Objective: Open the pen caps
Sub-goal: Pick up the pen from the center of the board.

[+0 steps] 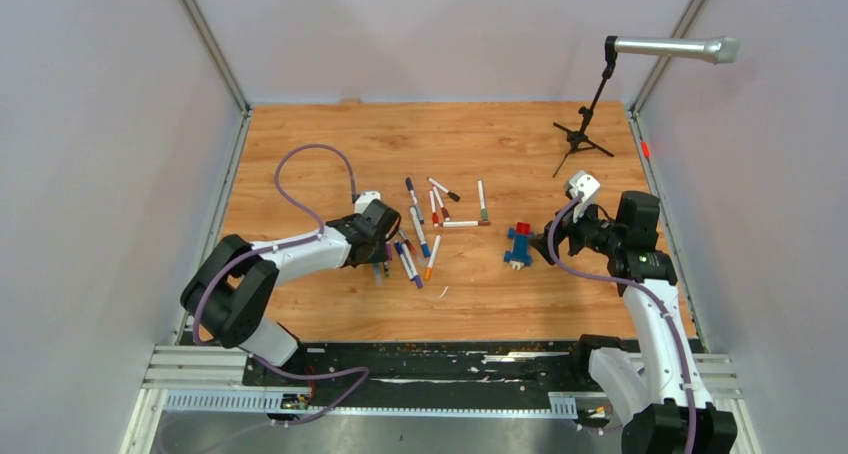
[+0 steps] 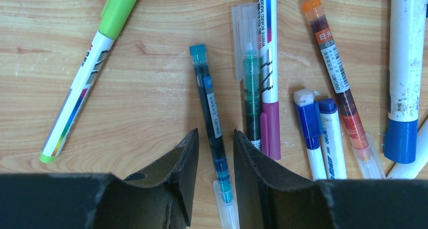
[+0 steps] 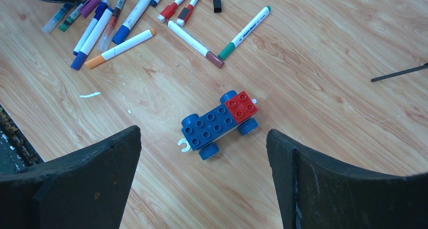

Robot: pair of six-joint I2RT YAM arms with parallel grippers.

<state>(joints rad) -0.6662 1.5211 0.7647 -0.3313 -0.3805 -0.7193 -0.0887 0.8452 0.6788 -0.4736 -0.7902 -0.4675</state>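
Note:
Several pens lie in a loose heap (image 1: 425, 229) on the wooden table. In the left wrist view a slim teal pen (image 2: 209, 113) with a clear cap (image 2: 227, 209) runs between the fingers of my left gripper (image 2: 215, 133). The jaws straddle it closely, with a thin gap on each side. Beside it are a purple cap (image 2: 271, 130), a blue cap (image 2: 307, 120), an orange pen (image 2: 335, 67) and a light green cap (image 2: 118, 9). My right gripper (image 3: 203, 130) hangs wide open above the table, holding nothing. Brown (image 3: 215, 60), green (image 3: 227, 51) and orange (image 3: 94, 62) caps sit on their pens.
A blue-and-red block car (image 3: 219, 122) stands just ahead of the right gripper, right of the pens. A microphone stand (image 1: 585, 134) rises at the back right. White walls with metal rails enclose the table.

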